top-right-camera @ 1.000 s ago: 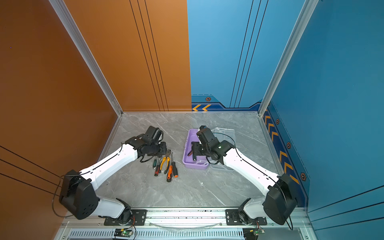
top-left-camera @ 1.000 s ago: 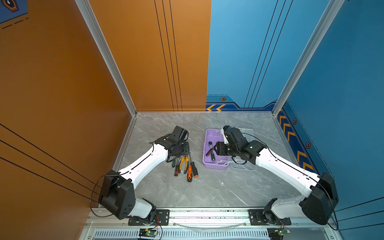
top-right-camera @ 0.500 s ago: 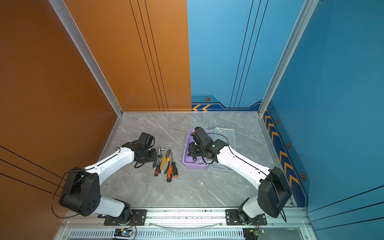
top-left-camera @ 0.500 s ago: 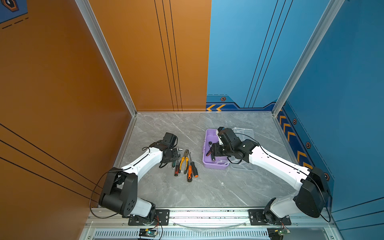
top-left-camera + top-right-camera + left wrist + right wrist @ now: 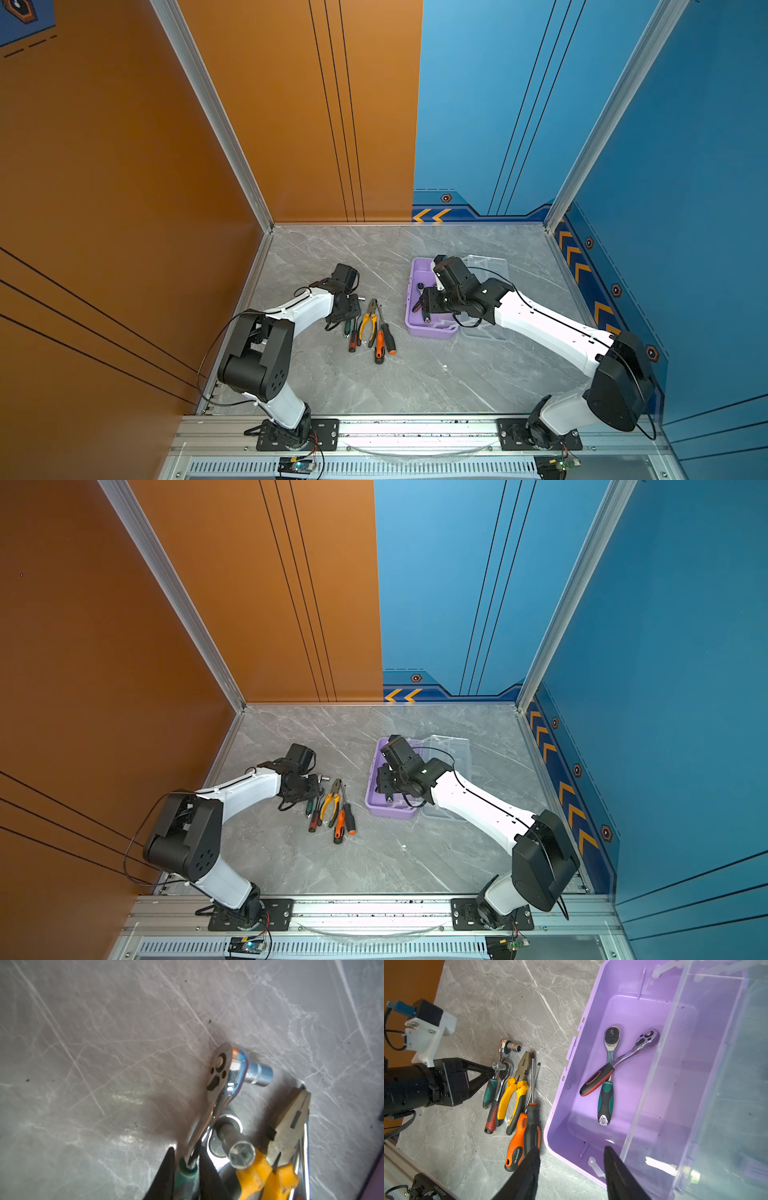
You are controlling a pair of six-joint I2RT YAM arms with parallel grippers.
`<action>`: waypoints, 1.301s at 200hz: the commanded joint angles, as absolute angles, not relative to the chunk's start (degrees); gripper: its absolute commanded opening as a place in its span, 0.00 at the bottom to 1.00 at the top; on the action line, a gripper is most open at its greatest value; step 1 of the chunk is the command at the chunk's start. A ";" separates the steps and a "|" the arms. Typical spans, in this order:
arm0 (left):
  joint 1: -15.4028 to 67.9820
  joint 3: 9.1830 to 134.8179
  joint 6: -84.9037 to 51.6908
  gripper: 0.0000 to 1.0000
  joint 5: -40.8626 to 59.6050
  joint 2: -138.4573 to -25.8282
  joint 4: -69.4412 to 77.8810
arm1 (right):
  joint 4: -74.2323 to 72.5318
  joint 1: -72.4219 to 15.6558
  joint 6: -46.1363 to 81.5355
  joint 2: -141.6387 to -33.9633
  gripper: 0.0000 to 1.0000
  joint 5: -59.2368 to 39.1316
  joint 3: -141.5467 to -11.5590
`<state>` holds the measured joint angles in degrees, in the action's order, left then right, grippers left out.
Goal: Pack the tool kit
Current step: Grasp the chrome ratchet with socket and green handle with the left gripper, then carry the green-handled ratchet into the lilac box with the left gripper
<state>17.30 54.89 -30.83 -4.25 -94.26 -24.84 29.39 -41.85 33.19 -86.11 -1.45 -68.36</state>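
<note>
L gripper (image 5: 187,1155) is down on the table w/ its fingers (image 5: 166,1169) closing around the green-handled ratchet (image 5: 218,1084) right at the neck, where steel meets grip. Head + socket stick out well past the fingertips. R gripper (image 5: 572,1149) hangs part-open, nothing btwn its fingers, w/ the near corner of the lilac case (image 5: 561,1093) directly beneath it. The clear lid (image 5: 716,1084) lies folded open on the case's side away from the tool pile, and two crossed ratchets (image 5: 609,1068) lie inside already. Risks, as I judge: grip will be off-centre, so the heavy head end may swing down or slide thru the pads on lift. A second ratchet (image 5: 241,1153) sits tight against the green-handled one just beside the L fingertips, w/ the pliers (image 5: 288,1126) next to that, so lifting could drag or flip them and scatter the pile. Socket may drop off mid-carry. R gripper sits over the case, so the L arm coming in to drop could clash w/ it unless it clears. The screwdrivers (image 5: 517,1142) are not yet packed.
</note>
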 commanded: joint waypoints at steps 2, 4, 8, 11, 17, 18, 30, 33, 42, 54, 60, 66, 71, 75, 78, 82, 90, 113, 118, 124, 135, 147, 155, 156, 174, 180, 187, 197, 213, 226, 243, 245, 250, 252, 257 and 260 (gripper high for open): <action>17.49 56.79 -30.03 0.23 -3.73 -96.17 -24.19 | 29.01 -41.49 33.04 -87.06 0.53 -1.76 -70.09; 17.49 56.91 -29.96 0.22 -3.79 -96.29 -24.22 | 29.03 -41.44 33.00 -87.09 0.52 -1.74 -70.10; 17.53 57.06 -29.89 0.23 -3.82 -96.60 -24.24 | 29.01 -41.40 33.04 -87.14 0.52 -1.81 -70.07; 17.52 57.24 -29.81 0.22 -3.86 -96.90 -24.25 | 29.05 -41.35 33.05 -87.18 0.52 -1.82 -70.11; 17.57 57.54 -29.72 0.22 -3.87 -97.35 -24.25 | 29.06 -41.32 33.04 -87.25 0.52 -1.96 -70.21; 17.57 57.55 -29.72 0.22 -3.87 -97.46 -24.30 | 29.03 -41.27 33.04 -87.26 0.52 -1.99 -70.22; 17.63 58.00 -29.59 0.21 -4.20 -98.28 -24.27 | 28.96 -41.14 33.04 -87.31 0.52 -2.07 -70.16; 17.66 58.07 -29.57 0.20 -4.29 -98.41 -24.26 | 28.92 -41.13 33.04 -87.35 0.52 -2.14 -70.18; 17.75 58.33 -29.45 0.20 -4.57 -98.93 -24.26 | 28.92 -40.96 32.94 -87.36 0.52 -2.24 -70.28; 17.83 58.45 -29.31 0.19 -4.96 -99.59 -24.26 | 28.92 -40.72 32.96 -87.45 0.52 -2.47 -70.23; 17.86 58.53 -29.32 0.18 -5.13 -99.96 -24.31 | 28.83 -40.62 32.94 -87.54 0.52 -2.62 -70.30; 17.87 58.58 -29.21 0.18 -5.39 -100.30 -24.27 | 28.83 -40.61 32.96 -87.67 0.52 -2.83 -70.25; 17.91 58.54 -29.15 0.17 -5.49 -100.56 -24.27 | 28.83 -40.61 32.96 -87.71 0.52 -2.94 -70.27; 17.99 58.54 -29.10 0.17 -5.64 -100.75 -24.26 | 28.83 -40.67 32.91 -87.80 0.52 -3.07 -70.35; 18.00 58.49 -29.09 0.17 -5.81 -100.92 -24.26 | 28.83 -40.66 32.95 -87.87 0.52 -3.19 -70.36; 18.09 58.53 -29.17 0.16 -6.03 -101.22 -24.25 | 28.82 -40.63 32.89 -87.97 0.52 -3.18 -70.43; 18.19 58.49 -29.09 0.16 -6.23 -101.55 -24.26 | 28.74 -40.62 32.87 -88.05 0.52 -3.33 -70.44; 18.36 58.23 -29.09 0.15 -6.74 -101.92 -24.30 | 28.74 -40.61 32.83 -88.31 0.52 -3.59 -70.73; 18.37 58.10 -29.09 0.15 -6.83 -101.88 -24.30 | 28.76 -40.61 32.80 -88.40 0.52 -3.65 -70.91; 18.43 58.09 -29.07 0.15 -6.96 -101.95 -24.26 | 28.74 -40.61 32.78 -88.49 0.52 -3.77 -70.97; 18.46 58.27 -29.06 0.14 -7.26 -102.41 -24.26 | 28.74 -40.67 32.78 -88.68 0.52 -4.12 -71.20; 18.46 58.66 -28.84 0.12 -7.03 -103.42 -24.29 | 28.74 -40.61 32.70 -88.68 0.52 -4.28 -71.18; 18.46 58.68 -28.86 0.11 -6.94 -104.07 -24.34 | 28.72 -40.63 32.77 -88.59 0.52 -4.35 -71.03; 18.41 58.70 -28.84 0.11 -6.94 -104.15 -24.34 | 28.69 -40.62 32.78 -88.55 0.52 -4.33 -71.02; 18.54 58.67 -29.03 0.07 -6.72 -104.76 -24.34 | 28.40 -40.61 32.78 -88.24 0.52 -4.63 -70.64; 18.52 58.66 -29.13 0.06 -6.74 -104.77 -24.33 | 28.33 -40.61 32.78 -88.20 0.52 -4.70 -70.63; 18.54 58.69 -29.23 0.04 -6.76 -104.72 -24.35 | 28.30 -40.61 32.78 -88.29 0.52 -4.87 -70.71; 18.57 58.63 -29.34 0.01 -6.68 -104.44 -24.32 | 28.34 -40.63 32.73 -88.49 0.51 -5.22 -70.89; 18.81 58.69 -29.33 0.00 -6.77 -103.53 -24.33 | 28.35 -40.62 32.78 -88.62 0.51 -5.62 -70.90; 18.87 58.39 -29.35 0.00 -6.73 -102.25 -24.37 | 28.31 -40.66 32.94 -88.42 0.51 -5.63 -70.90; 19.06 58.10 -29.22 0.00 -6.64 -99.99 -24.97 | 28.30 -40.61 33.00 -88.03 0.51 -5.37 -70.86; 19.11 58.10 -29.17 0.00 -6.60 -99.68 -25.16 | 28.30 -40.61 33.04 -87.99 0.51 -5.30 -70.87; 19.18 58.18 -29.09 0.00 -6.50 -98.89 -25.55 | 28.30 -40.61 33.10 -87.83 0.51 -5.27 -70.87; 19.27 58.18 -29.05 0.00 -6.46 -98.51 -25.70 | 28.30 -40.63 33.13 -87.77 0.51 -5.32 -70.89; 19.45 58.35 -29.01 0.00 -6.47 -97.53 -26.03 | 28.25 -40.66 33.09 -87.64 0.51 -5.19 -70.90; 19.57 58.36 -28.92 0.00 -6.55 -96.97 -26.24 | 28.22 -40.61 33.13 -87.51 0.51 -5.19 -70.86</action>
